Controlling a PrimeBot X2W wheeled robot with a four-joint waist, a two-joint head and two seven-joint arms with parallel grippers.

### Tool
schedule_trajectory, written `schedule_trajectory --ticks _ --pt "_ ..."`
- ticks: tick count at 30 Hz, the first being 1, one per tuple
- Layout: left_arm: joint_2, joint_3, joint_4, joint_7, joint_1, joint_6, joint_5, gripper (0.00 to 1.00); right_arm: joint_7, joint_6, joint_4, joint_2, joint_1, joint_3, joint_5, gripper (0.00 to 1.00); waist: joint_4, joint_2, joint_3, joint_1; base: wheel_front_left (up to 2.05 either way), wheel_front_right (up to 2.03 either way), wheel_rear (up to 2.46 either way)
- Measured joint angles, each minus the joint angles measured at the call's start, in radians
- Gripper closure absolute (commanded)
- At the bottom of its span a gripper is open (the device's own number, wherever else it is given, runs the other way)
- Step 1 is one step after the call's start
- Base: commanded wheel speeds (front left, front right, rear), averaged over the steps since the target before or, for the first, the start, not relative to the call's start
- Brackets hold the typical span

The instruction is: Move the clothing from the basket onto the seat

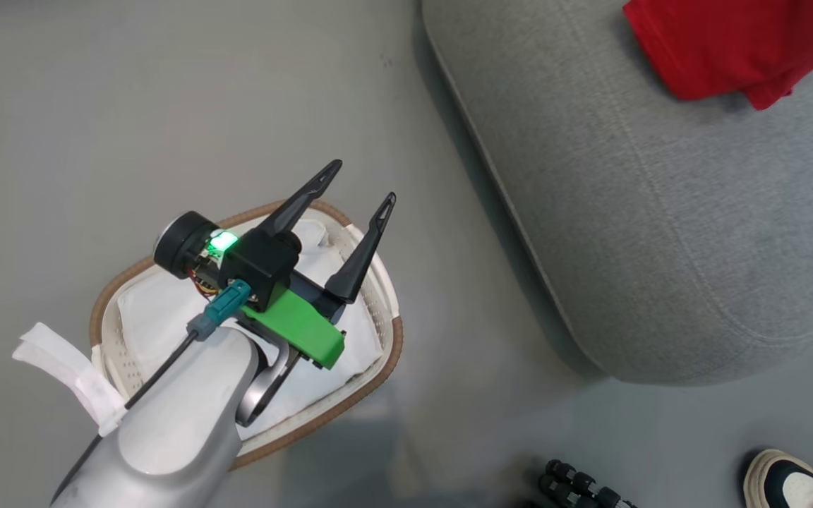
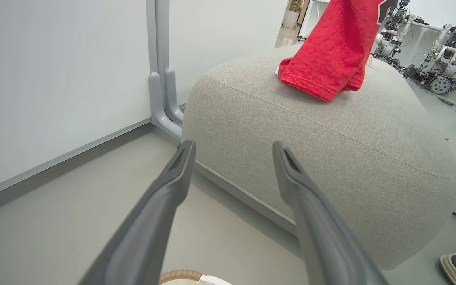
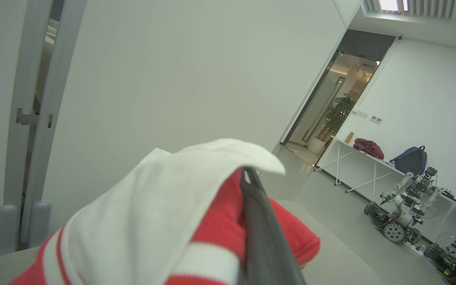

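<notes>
Hovering above basket [image 1: 397, 349], left fingers [image 1: 368, 247] spread, pointing toward seat [image 1: 660, 247].

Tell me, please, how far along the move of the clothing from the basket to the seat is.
Probably nearly done. Done: the basket holds its white liner and no red cloth that I can see, though the arm of the open, empty left gripper hides part. In hand: the right gripper is shut on the clothing, whose lower end rests on the seat. Left: release it there.

A robotics lab: wheeled robots [image 3: 394, 225] stand along a white wall [image 3: 430, 99] near a table [image 3: 374, 158].
</notes>
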Motion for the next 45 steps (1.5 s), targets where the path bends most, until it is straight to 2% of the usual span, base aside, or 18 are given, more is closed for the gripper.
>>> schedule_trajectory --ticks 6,8,9,11,12,16,20,26,34,45 --pt "0.026 0.0 -0.004 0.0 -0.015 0.0 -0.008 0.0 -0.009 0.0 0.053 0.061 0.105 -0.157 -0.066 1.0 0.042 0.0 0.069 0.0 0.0 0.0 0.0" --pt "0.026 0.005 -0.004 0.0 -0.02 0.0 -0.01 0.0 -0.028 0.0 0.056 0.083 0.135 -0.181 -0.083 1.0 0.054 0.0 0.087 0.0 0.0 0.0 0.0" --pt "0.026 0.009 -0.004 0.0 -0.023 0.0 -0.012 0.0 -0.037 0.0 0.058 0.099 0.152 -0.186 -0.088 0.95 0.061 0.0 0.095 0.0 0.0 0.0 0.0" --pt "0.026 0.01 -0.003 0.0 -0.025 0.0 -0.016 0.0 -0.053 0.0 0.064 0.132 0.18 -0.19 -0.092 0.54 0.073 0.0 0.106 0.0 0.0 0.0 0.0" --pt "0.026 0.011 -0.002 0.0 -0.025 0.0 -0.017 0.0 -0.059 0.0 0.068 0.149 0.192 -0.196 -0.092 0.0 0.079 0.0 0.111 0.0 0.0 0.0 0.0" --pt "0.021 0.022 0.006 0.0 -0.028 0.0 -0.025 0.0 -0.085 0.0 0.067 0.184 0.255 -0.206 -0.091 0.0 0.094 0.0 0.112 0.0 0.0 0.0 0.0" --pt "0.013 0.042 0.02 0.0 -0.026 0.0 -0.029 0.0 -0.101 0.0 0.031 0.222 0.337 -0.152 -0.076 0.0 0.1 0.0 0.091 0.0 0.0 0.0 0.0" --pt "0.005 0.095 0.039 0.0 0.017 0.0 -0.03 0.0 -0.102 0.0 -0.105 0.285 0.482 -0.049 -0.007 0.0 0.108 0.0 0.046 0.0 0.0 0.0 0.0" --pt "-0.027 0.175 0.072 0.0 0.092 0.0 -0.027 0.0 -0.102 0.0 -0.242 0.368 0.636 0.018 0.067 0.0 0.139 0.0 -0.028 -0.0001 0.0 0.0 0.0" --pt "-0.095 0.368 0.1 0.0 0.195 0.0 0.04 0.0 -0.102 0.0 -0.249 0.428 0.682 0.165 0.109 0.0 0.237 0.0 -0.135 -0.0002 0.0 0.0 0.0"
